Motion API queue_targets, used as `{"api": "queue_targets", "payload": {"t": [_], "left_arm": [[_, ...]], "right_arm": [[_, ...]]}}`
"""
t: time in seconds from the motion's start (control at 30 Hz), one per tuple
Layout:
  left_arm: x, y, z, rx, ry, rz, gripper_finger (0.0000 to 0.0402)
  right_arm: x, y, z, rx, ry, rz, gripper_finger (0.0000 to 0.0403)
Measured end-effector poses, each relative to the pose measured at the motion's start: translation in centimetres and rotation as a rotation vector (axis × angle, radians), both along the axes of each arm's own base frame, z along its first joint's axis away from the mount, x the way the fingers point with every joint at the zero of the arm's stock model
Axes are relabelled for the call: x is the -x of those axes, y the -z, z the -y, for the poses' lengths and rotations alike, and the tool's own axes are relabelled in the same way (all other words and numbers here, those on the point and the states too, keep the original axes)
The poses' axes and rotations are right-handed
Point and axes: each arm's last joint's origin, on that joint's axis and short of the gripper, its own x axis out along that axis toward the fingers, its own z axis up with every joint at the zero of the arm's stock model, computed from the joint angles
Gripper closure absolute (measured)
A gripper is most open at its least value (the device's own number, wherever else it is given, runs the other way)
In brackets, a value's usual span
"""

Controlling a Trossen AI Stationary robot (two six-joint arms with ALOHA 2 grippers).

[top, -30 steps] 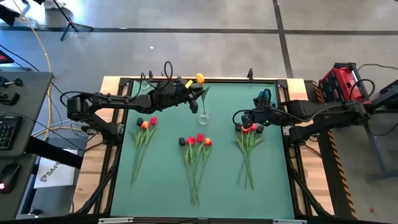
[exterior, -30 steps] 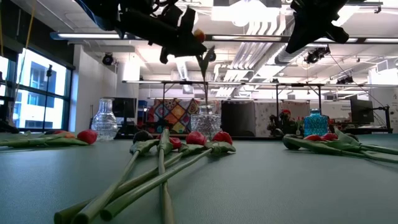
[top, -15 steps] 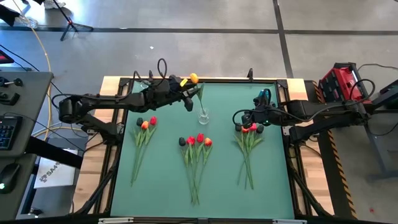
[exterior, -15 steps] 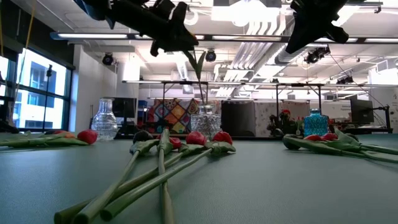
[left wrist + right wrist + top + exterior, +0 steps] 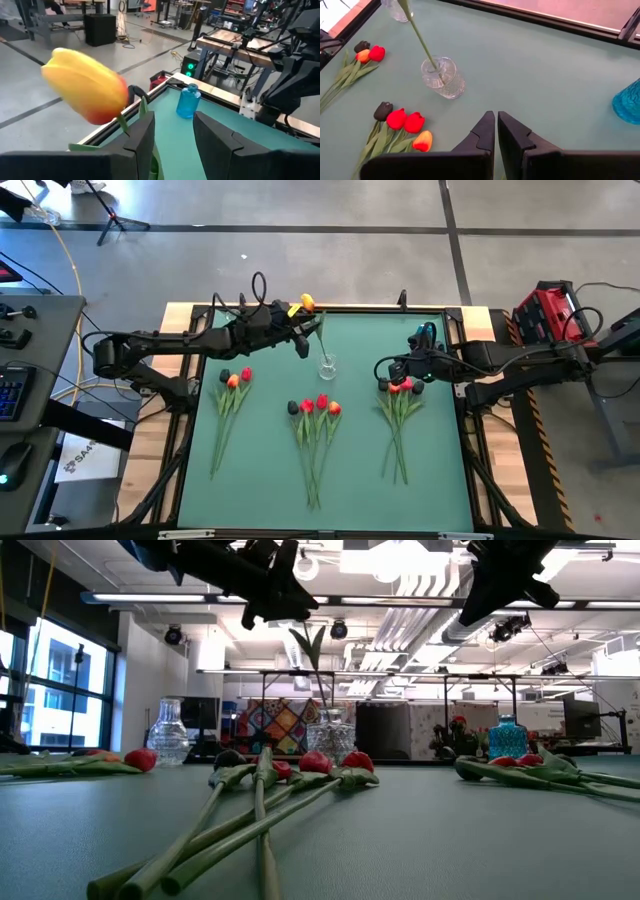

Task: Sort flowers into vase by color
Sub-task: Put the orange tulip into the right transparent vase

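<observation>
Left gripper (image 5: 298, 338), fingers apart, at 11 o'clock of clear glass vase (image 5: 327, 367); leaning yellow tulip (image 5: 308, 303) may tip it. Right gripper (image 5: 384, 372) closed, empty.

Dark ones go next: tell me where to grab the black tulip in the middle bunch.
Take the black tulip by its stem just below the head, straight down from above, fingers across the stem. It lies flat at the bunch's outer edge, on the left arm's side, so one finger finds bare table there. Farther down the stems crowd together.
</observation>
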Motion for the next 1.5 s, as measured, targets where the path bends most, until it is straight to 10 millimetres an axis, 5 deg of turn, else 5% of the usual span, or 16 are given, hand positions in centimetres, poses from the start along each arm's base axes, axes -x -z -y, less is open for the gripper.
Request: {"api": "queue_targets", "payload": {"t": [0.27,0.73,0.9,1.17,1.5], "left_arm": [[0.5,-0.5,1.2,0.048,0.102,-0.159,0.0277],[4.2,-0.9,5.4,0.196,0.101,-0.379,0.0282],[5.8,0.9,6.4,0.295,-0.015,-0.556,0.0282],[8.1,7.0,7.6,0.568,-0.114,-0.606,0.0282],[6.3,11.0,9.3,0.666,-0.073,-0.521,0.0282]], "right_arm": [[0.0,0.0,0.5,0.003,0.021,-0.004,0.0392],[0.1,0.0,1.4,0.015,0.043,-0.019,0.0392],[0.0,0.0,1.4,0.016,0.039,-0.021,0.0392],[0.0,0.0,1.4,0.016,0.039,-0.021,0.0392],[0.0,0.0,1.3,-0.015,0.032,-0.013,0.0392]]}}
